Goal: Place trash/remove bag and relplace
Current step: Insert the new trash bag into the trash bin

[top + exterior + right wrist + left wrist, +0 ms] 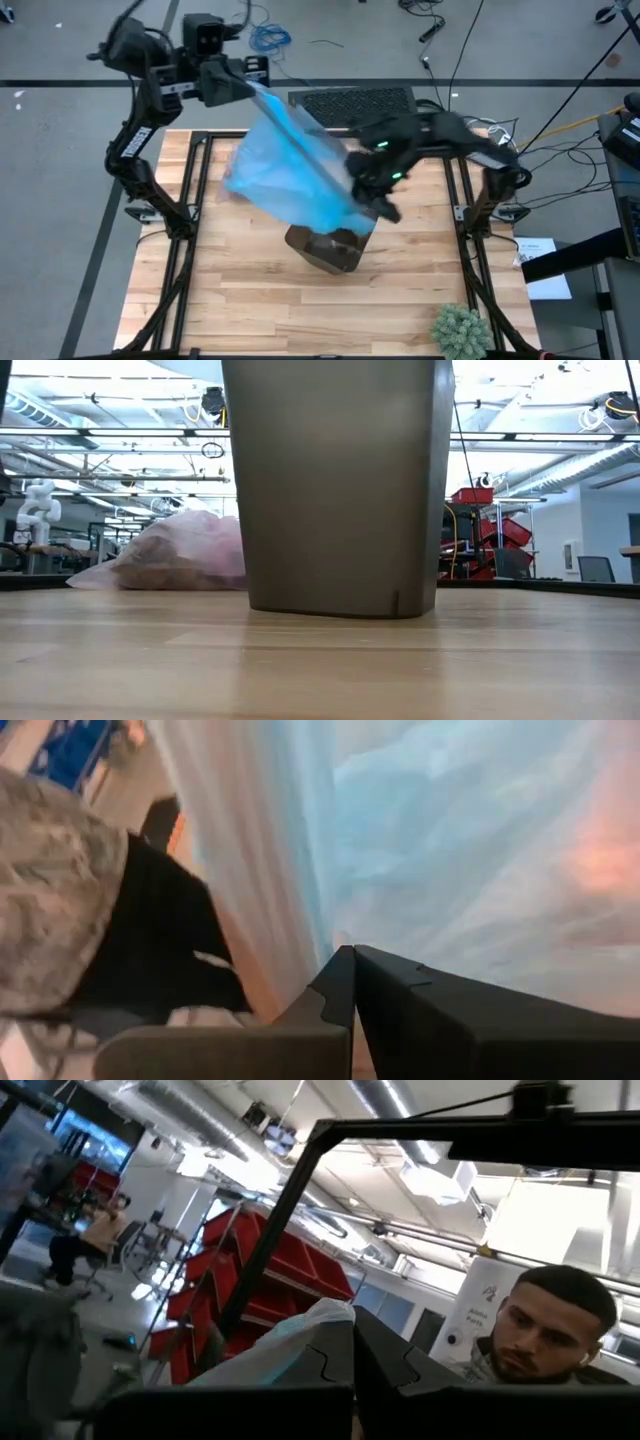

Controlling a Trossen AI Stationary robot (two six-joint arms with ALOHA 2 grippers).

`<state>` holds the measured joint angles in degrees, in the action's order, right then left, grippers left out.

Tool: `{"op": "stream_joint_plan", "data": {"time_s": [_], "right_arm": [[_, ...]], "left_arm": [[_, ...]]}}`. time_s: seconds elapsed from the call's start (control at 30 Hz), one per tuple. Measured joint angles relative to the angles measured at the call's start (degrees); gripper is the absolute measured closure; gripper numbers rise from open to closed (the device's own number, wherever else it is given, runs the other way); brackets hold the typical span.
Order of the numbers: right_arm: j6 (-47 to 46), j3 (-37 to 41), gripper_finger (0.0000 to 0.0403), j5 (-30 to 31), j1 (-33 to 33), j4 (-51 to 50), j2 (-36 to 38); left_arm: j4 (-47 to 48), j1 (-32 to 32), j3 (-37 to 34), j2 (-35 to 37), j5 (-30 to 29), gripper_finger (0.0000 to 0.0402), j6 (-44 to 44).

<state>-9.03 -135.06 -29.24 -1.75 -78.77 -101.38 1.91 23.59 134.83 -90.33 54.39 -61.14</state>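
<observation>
left gripper (250, 88): at the far left edge of the table, raised, fingers closed on the upper corner of the light blue bag (290, 165)
left wrist view: closed fingers (330, 1365) pinch a fold of pale blue plastic; a person (535, 1330) shows beyond, in the room
pink bag (175, 555): lavender-pink liner lying slumped on the table, far side, left of the bin in the low view; brown wads show through it; in the high view only a pink edge (232, 160) peeks from under the blue bag
light blue bag: stretched diagonally between both grippers, hanging above the table and over the bin
bin (325, 248): dark, mid-table, upright in the low view, partly under the blue bag's lower end
right gripper (368, 192): just above the bin's right side, fingers closed on the blue bag's lower end
right wrist view: closed fingers (345, 985) against blue plastic
plant (462, 330): green, spiky, near right corner of the table, well apart from the bin
</observation>
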Motion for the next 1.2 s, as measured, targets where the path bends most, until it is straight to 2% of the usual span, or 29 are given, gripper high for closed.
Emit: {"op": "stream_joint_plan", "data": {"time_s": [0.2, 0.37, 0.53, 0.7, 0.9, 1.2], "right_arm": [[-8.14, 0.13, 0.0403, 5.47, 0.43, 0.57, 9.36], [-10.35, 0.12, 0.0403, 8.79, 0.37, 11.80, 15.20], [-7.68, 0.05, 0.0403, 11.33, 0.39, 27.08, 16.99], [-2.35, -0.02, 0.0403, 11.77, 0.37, 34.88, 12.41], [3.61, 0.35, 0.0403, 11.33, 0.37, 34.60, 3.19], [8.26, 0.26, 0.0403, 15.36, -0.49, 44.84, -2.26]], "left_arm": [[-0.79, 0.00, 0.25, 0.95, -0.24, 0.0401, 0.04], [-0.29, -1.13, 0.25, 0.26, -0.09, 0.0401, 0.04], [-0.09, -3.13, 0.23, -0.74, -0.08, 0.0401, 0.21], [-0.13, -4.78, 0.23, -2.18, -1.10, 0.0401, 0.59], [-0.41, -5.27, 0.17, -3.16, -2.53, 0.0401, 2.00], [-1.46, -5.31, 0.17, -3.14, -3.25, 0.0401, 2.01]]}}
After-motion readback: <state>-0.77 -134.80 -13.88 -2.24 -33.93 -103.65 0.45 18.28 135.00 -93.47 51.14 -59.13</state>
